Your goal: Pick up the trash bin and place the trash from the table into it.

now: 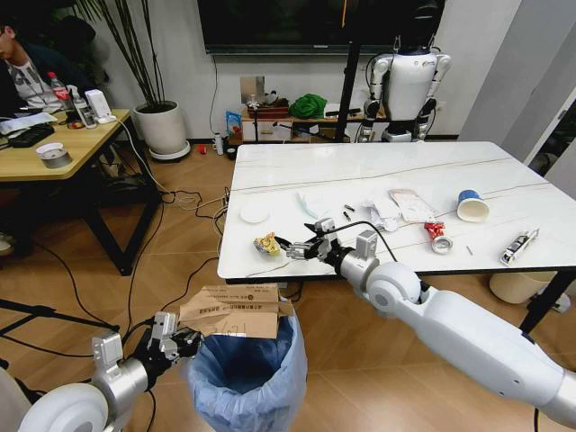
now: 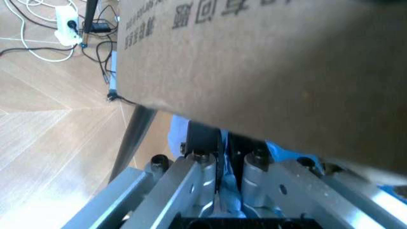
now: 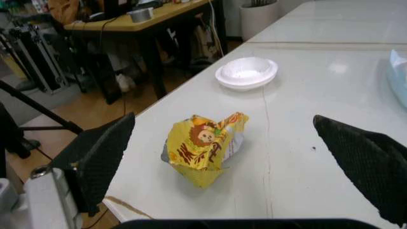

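Beside yellow snack wrapper (image 1: 266, 243), right pincer (image 1: 290, 249) spread; left pincer (image 1: 184, 343) pinching trash bin (image 1: 247, 378) — cardboard (image 1: 230, 310) atop.

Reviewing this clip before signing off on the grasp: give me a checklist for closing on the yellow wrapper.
1. Right tool open: ok.
2. Crumpled yellow snack wrapper between its black pads: not yet.
3. Wrapper lying on white marble-look table, apart from white round lid: ok.
4. Left tool shut on blue-bag-lined trash bin rim: ok.
5. Bin mouth free: not ok, flattened brown cardboard lies across it.
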Controlling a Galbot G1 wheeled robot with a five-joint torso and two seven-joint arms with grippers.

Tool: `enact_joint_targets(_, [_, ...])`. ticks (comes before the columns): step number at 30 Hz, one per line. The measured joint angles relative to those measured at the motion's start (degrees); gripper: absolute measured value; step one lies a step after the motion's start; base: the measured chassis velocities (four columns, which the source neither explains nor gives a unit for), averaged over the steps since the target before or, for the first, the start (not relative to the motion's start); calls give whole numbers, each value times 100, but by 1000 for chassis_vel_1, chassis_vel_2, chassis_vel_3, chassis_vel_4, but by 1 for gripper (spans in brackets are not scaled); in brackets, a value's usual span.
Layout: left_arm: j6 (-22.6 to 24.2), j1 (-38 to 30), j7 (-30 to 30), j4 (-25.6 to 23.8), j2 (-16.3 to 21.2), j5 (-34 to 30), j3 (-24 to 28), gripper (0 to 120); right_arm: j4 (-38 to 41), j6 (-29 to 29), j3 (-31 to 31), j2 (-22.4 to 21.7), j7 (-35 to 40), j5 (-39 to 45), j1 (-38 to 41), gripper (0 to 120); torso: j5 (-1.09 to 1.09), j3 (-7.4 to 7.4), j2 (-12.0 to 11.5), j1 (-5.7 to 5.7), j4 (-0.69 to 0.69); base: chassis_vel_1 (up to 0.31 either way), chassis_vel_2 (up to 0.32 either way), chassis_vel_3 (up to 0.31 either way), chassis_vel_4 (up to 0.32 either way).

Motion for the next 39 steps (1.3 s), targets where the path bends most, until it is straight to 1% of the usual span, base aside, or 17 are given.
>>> enact_joint_targets(4, [-2,-52,1,1,10,-33,-2,0,-192,-4,-140,158,-4,52,108,100,0,0,0,0,0,0,0,0,0])
enact_joint_targets(8, [-4,-130,0,19,28,-89,3,0,-416,-3,-407,306,-26,67,313,100,0,0,0,0,0,0,0,0,0])
enact_joint_targets(14, [-5,-170,-1,55,26,-97,37,0,-706,17,-598,528,-47,70,448,100,0,0,0,0,-1,0,0,0,0])
enact_joint_targets(23, [-5,-194,-4,58,39,-141,26,0,-1230,56,-770,858,-145,44,685,100,0,0,0,0,-1,0,0,0,0])
enact_joint_targets(29, [-6,-201,-4,63,33,-142,25,0,-1355,71,-860,985,-188,45,737,99,-1,0,0,0,0,0,0,0,0])
enact_joint_targets(32, [-8,-216,-4,67,38,-145,26,0,-1395,80,-899,1047,-197,55,759,89,0,0,0,0,0,0,0,0,0])
enact_joint_targets(34, [-8,-218,-4,67,39,-146,27,0,-1404,81,-912,1058,-197,56,763,87,0,0,0,0,0,0,0,0,0])
enact_joint_targets(37, [-8,-220,-4,67,39,-149,27,0,-1423,100,-956,1057,-204,49,755,71,0,0,0,0,0,0,0,0,0])
enact_joint_targets(38, [-9,-216,-4,68,36,-149,27,0,-1423,108,-957,1046,-205,48,740,68,0,0,0,0,0,0,0,0,0])
enact_joint_targets(39, [-9,-216,-4,68,36,-149,27,0,-1423,108,-957,1046,-205,48,740,68,0,0,0,0,0,0,0,0,0])
